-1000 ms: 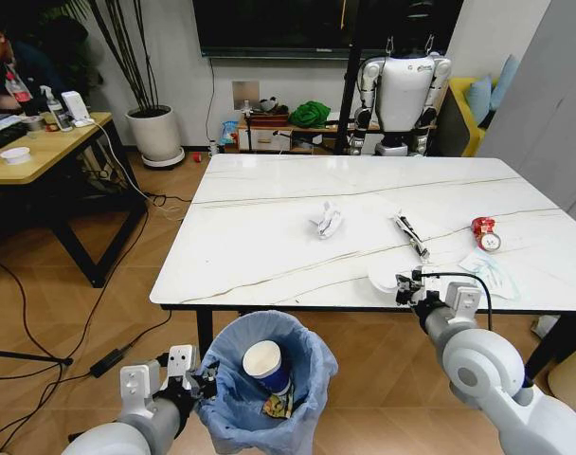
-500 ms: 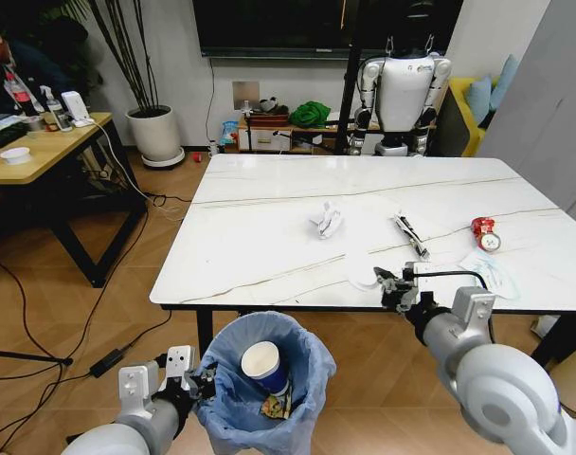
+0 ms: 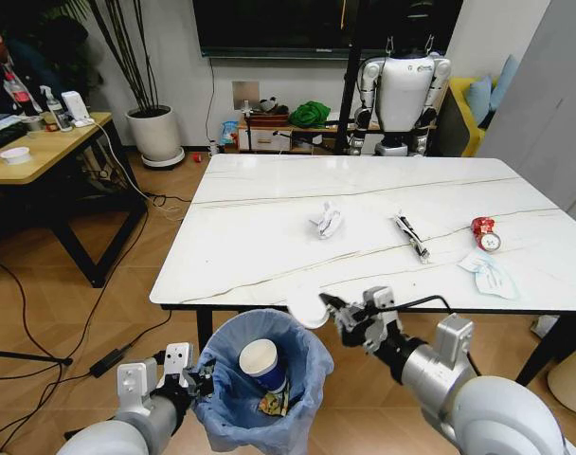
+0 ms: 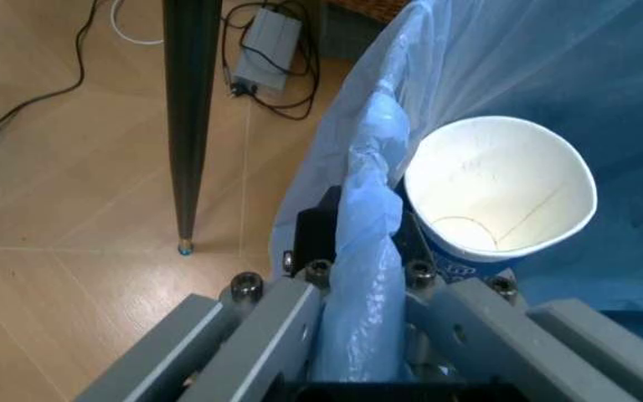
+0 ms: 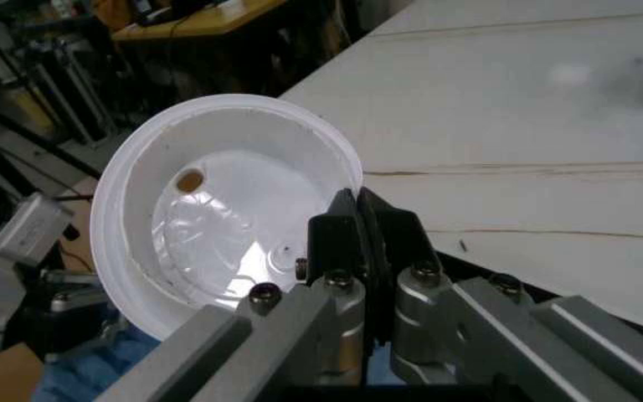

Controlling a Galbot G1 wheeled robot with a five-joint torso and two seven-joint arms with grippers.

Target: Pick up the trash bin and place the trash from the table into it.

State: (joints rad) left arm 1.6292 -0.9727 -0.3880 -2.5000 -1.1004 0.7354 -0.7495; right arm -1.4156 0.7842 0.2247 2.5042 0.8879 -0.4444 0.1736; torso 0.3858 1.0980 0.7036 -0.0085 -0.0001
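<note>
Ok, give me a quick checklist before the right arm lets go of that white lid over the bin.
1. Right gripper shut on the white lid: ok.
2. Left gripper pinching the trash bin by its bagged rim: ok.
3. Lid over the bin's opening: not ok, it sits at the rim's table-side edge in the head view.
4. Room in the bin beside the paper cup: ok.
5. Bin mouth held open: ok.
6. Table edge clear of the lid: cannot tell.

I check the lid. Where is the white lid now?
The right gripper holds the white lid off the table's front edge, above the trash bin's rim.
</note>
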